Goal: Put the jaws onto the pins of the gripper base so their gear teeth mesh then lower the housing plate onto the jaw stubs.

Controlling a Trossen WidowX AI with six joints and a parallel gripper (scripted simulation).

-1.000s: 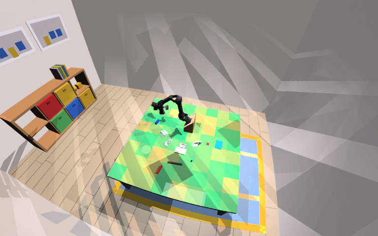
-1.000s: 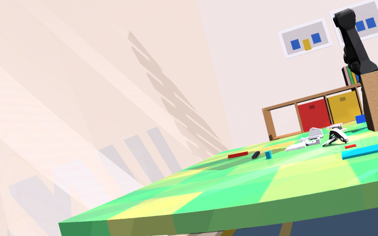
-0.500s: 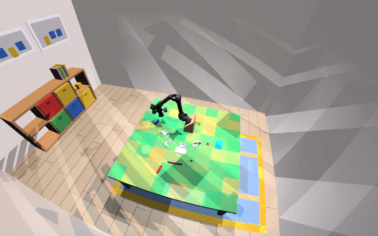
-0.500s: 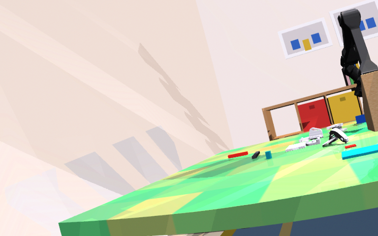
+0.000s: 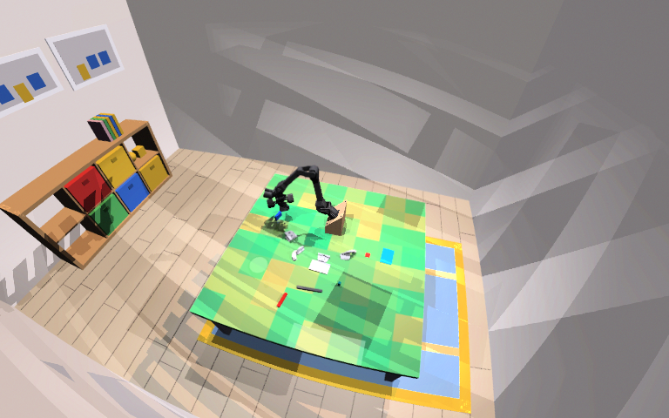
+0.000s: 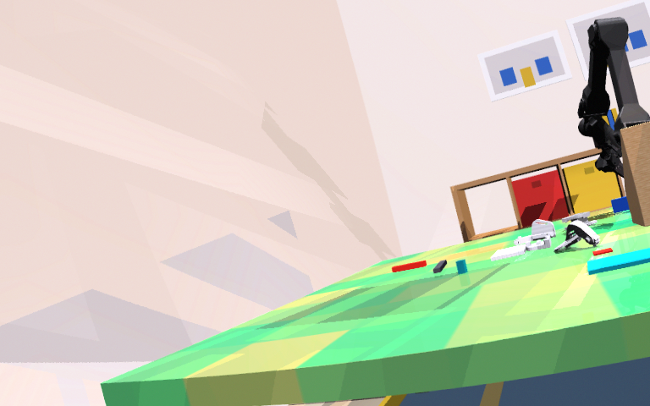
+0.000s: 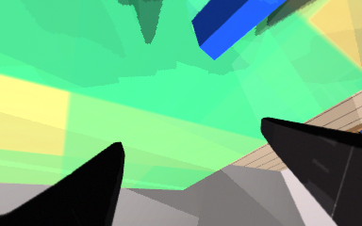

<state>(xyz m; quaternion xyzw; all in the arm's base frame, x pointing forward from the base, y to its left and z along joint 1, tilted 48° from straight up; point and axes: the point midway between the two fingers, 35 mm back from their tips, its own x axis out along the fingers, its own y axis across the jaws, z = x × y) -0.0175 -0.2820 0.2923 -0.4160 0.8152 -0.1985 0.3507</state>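
My gripper (image 5: pixel 280 204) (image 7: pixel 193 136) is open and empty, above the table's far left part near a blue block. One white curved jaw (image 5: pixel 297 252) lies left of the middle; another jaw (image 5: pixel 348 254) (image 6: pixel 582 233) lies right of it, apart from it. Between them are a small white part (image 5: pixel 322 257) and a flat white piece (image 5: pixel 320 266) (image 6: pixel 509 254), close together. A grey-white part (image 5: pixel 291 236) lies nearer the arm. I cannot tell for sure which are the gripper base and the housing plate. Pins, stubs and teeth are too small to see.
The blue block (image 5: pixel 278 215) (image 6: pixel 619 205) (image 7: pixel 236 25) is near the gripper. The wooden arm mount (image 5: pixel 335 225) stands behind the parts. A red bar (image 5: pixel 281 300), dark bar (image 5: pixel 309 288), teal cylinder (image 6: pixel 461 266), small red block (image 5: pixel 367 255) and cyan block (image 5: pixel 387 256) also lie there.
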